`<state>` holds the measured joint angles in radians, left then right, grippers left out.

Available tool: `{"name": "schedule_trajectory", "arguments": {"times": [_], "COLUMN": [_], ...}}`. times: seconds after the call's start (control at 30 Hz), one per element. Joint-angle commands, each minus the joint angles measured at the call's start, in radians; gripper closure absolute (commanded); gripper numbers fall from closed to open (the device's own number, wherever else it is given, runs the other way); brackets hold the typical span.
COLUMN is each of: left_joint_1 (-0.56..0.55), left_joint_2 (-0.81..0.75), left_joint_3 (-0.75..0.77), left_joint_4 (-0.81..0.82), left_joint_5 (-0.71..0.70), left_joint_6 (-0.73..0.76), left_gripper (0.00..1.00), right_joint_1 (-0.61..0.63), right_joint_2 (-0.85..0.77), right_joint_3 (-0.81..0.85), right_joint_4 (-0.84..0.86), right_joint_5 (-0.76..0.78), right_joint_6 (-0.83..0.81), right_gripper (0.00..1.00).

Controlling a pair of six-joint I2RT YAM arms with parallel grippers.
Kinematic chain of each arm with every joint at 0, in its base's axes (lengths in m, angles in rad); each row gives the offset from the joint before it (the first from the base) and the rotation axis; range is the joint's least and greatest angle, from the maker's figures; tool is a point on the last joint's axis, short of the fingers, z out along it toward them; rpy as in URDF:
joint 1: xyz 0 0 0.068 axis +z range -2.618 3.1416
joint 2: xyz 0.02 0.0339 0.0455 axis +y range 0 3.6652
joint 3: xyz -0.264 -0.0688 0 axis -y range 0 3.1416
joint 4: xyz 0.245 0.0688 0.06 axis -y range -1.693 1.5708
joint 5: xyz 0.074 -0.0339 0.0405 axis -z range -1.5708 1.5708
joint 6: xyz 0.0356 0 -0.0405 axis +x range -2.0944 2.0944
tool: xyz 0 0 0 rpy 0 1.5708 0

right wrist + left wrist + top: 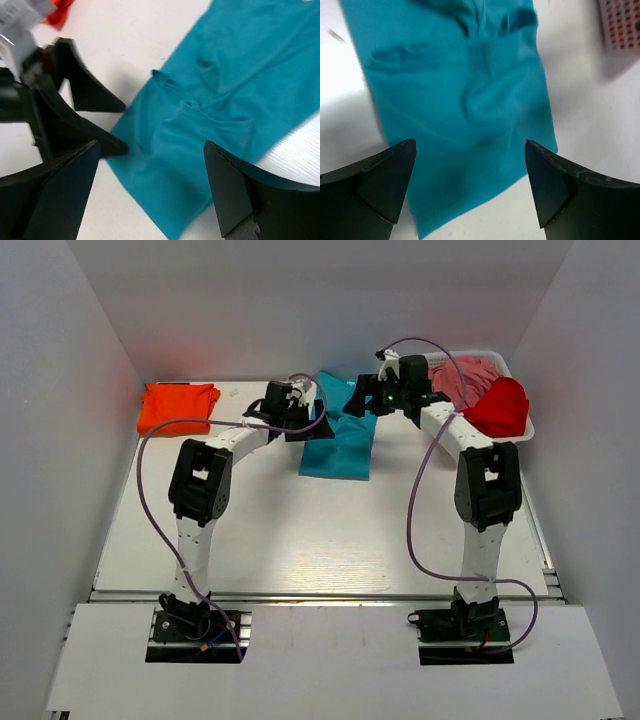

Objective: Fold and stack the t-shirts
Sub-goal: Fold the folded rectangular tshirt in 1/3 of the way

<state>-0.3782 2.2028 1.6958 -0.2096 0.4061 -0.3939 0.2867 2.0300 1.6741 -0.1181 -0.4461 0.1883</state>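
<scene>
Seen from above, the teal t-shirt (337,448) lies part-folded and unheld, its middle under both arms' fingertips. In the left wrist view, the left gripper (470,147) is spread wide, with wrinkled cloth between and beyond its fingers. In the right wrist view, the right gripper (150,150) is also spread over the cloth. It looks light and limp, so pinch an edge or corner.

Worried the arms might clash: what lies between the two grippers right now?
Only the teal t-shirt, lying on the table. The left gripper and right gripper hang open above it; the top view shows this, the right wrist view too.
</scene>
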Motion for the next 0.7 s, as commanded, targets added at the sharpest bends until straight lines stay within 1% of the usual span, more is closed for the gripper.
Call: {"name": "schedule_trajectory", "arguments": {"times": [0.0, 0.07, 0.2, 0.3, 0.43, 0.57, 0.67], "left_joint_1": [-0.014, -0.025, -0.044, -0.044, -0.044, -0.044, -0.044], "left_joint_2": [-0.072, -0.072, -0.072, -0.072, -0.081, -0.081, -0.116], "left_joint_3": [-0.034, -0.077, -0.175, -0.209, -0.271, -0.353, -0.412], "left_joint_4": [0.03, 0.047, 0.082, 0.062, 0.039, 0.006, -0.004], "left_joint_5": [0.086, 0.115, 0.126, 0.091, 0.073, 0.057, 0.057], "left_joint_6": [0.006, 0.006, 0.027, 0.036, 0.046, 0.058, 0.058], "left_gripper": [0.0, 0.0, 0.0, 0.0, 0.0, 0.0, 0.0], "right_joint_1": [0.005, 0.008, 0.003, -0.006, -0.03, -0.049, -0.061], "right_joint_2": [0.079, 0.136, 0.225, 0.306, 0.384, 0.453, 0.46], "right_joint_3": [0.082, 0.113, 0.137, 0.162, 0.164, 0.147, 0.112], "right_joint_4": [0.014, 0.055, 0.147, 0.161, 0.17, 0.163, 0.156], "right_joint_5": [-0.211, -0.293, -0.355, -0.336, -0.25, -0.237, -0.25], "right_joint_6": [0.057, 0.114, 0.186, 0.224, 0.263, 0.28, 0.286], "right_gripper": [0.1, 0.1, 0.1, 0.1, 0.1, 0.1, 0.1]}}
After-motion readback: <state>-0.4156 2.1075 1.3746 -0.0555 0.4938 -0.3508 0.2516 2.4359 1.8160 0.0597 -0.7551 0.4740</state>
